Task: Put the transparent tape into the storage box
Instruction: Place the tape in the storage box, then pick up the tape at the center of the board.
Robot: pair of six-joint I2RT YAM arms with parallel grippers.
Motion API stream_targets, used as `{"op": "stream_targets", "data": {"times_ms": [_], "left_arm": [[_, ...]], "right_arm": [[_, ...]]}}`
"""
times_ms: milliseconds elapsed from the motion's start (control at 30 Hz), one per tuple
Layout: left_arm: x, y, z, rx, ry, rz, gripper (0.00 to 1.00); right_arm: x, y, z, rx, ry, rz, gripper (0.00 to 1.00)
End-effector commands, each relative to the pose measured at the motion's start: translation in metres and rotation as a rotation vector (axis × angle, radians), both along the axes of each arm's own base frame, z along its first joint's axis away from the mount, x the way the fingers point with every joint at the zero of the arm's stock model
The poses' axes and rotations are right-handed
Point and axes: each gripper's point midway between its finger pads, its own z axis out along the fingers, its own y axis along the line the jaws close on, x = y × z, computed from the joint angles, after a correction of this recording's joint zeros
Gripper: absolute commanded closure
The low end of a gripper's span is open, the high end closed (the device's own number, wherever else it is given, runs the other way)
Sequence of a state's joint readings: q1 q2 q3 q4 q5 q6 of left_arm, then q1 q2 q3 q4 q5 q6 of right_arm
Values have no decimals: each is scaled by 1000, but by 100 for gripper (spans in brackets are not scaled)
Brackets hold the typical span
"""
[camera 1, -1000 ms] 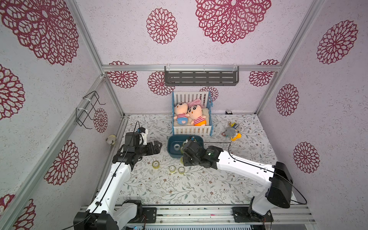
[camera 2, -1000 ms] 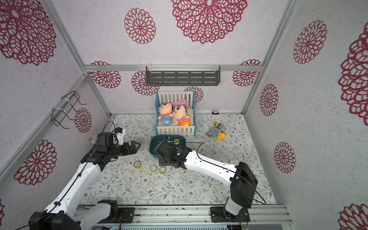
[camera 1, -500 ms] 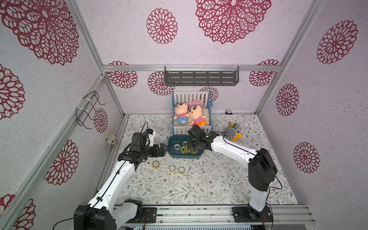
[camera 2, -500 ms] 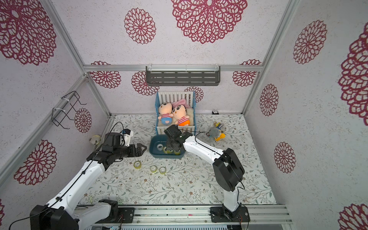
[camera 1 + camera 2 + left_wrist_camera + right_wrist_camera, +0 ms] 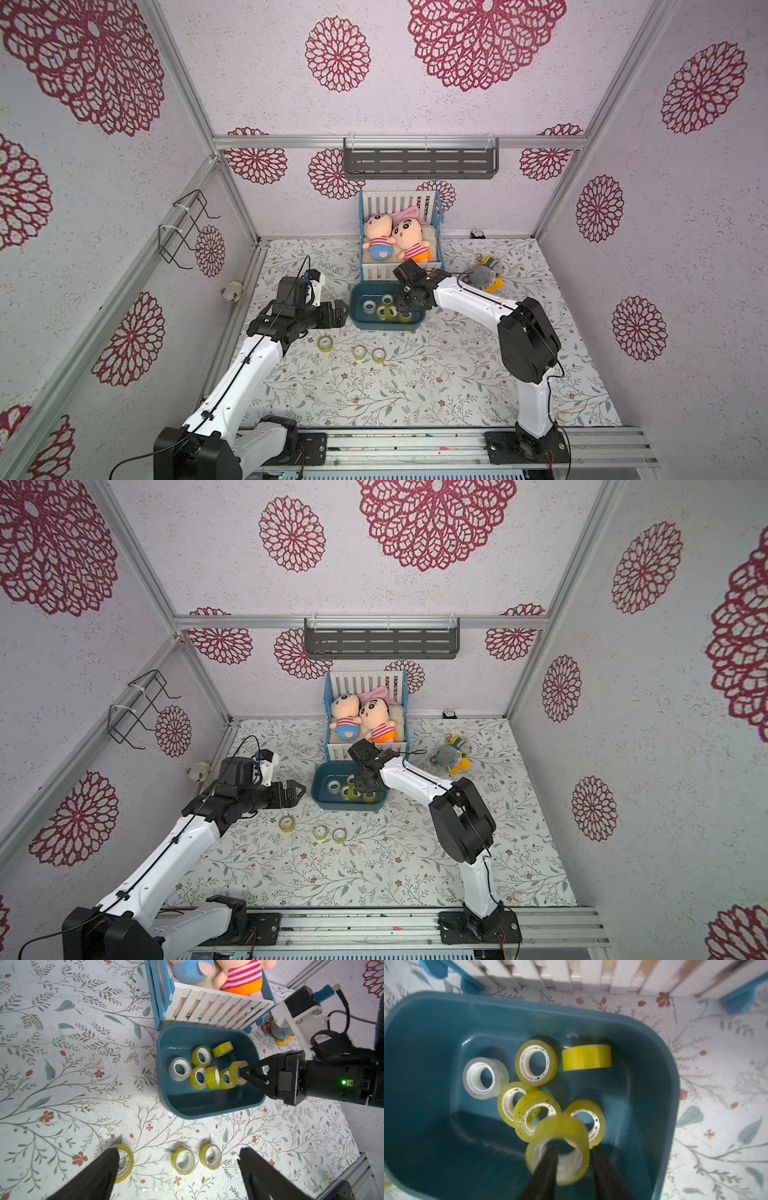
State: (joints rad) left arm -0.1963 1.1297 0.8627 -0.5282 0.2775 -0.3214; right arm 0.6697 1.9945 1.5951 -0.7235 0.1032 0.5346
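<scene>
The storage box (image 5: 386, 326) (image 5: 345, 806) (image 5: 207, 1105) (image 5: 425, 1043) is a teal tub in front of the toy crib, with several transparent tape rolls inside. My right gripper (image 5: 401, 309) (image 5: 360, 789) (image 5: 241, 1073) (image 5: 573, 1148) hangs inside it, open. One finger passes through the core of a blurred yellowish tape roll (image 5: 560, 1126) (image 5: 234, 1068); the other stands just outside it. Three more rolls (image 5: 325, 342) (image 5: 321, 833) (image 5: 211, 1156) lie on the table in front of the box. My left gripper (image 5: 343, 312) (image 5: 300, 793) (image 5: 178, 1150) hovers open and empty above them.
The white-and-blue crib (image 5: 401, 266) with two dolls stands right behind the box. A small plush toy (image 5: 484, 274) lies on the table to the right. A grey shelf (image 5: 419, 162) hangs on the back wall, and a wire rack (image 5: 183, 232) on the left wall.
My right gripper carried a tape roll from the table into the box and has parted its jaws. The left arm has moved right, toward the box.
</scene>
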Motion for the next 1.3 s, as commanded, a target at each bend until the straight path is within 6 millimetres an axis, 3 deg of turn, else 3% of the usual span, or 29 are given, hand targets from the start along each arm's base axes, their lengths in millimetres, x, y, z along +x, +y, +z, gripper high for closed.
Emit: {"op": "stream_targets", "data": {"times_ms": [0,167,333,533,633,800,1033,1133,1267], "left_arm": [[-1,0,5,21,-18,-9,3],[0,1,3,30,-13,-5,3],[1,12,4,79,-29,39,3],[5,31,3,162,-34,121,3],[7,38,4,182,-39,151,3],[12,60,10,165,-39,226,3],[19,80,-1,158,15,283,3],[20,79,-2,162,27,275,3],[17,78,4,151,-9,274,3]], "right_arm": [[7,2,21,15,-41,21,44],[7,6,46,66,-87,30,38],[-7,8,80,171,-152,57,38],[-45,-4,115,308,-216,47,31],[-69,-11,122,379,-239,42,25],[-105,-24,116,428,-260,35,12],[-129,-55,93,381,-225,-144,10],[-136,-53,74,357,-192,-155,10],[-144,-35,35,259,-80,-112,14]]}}
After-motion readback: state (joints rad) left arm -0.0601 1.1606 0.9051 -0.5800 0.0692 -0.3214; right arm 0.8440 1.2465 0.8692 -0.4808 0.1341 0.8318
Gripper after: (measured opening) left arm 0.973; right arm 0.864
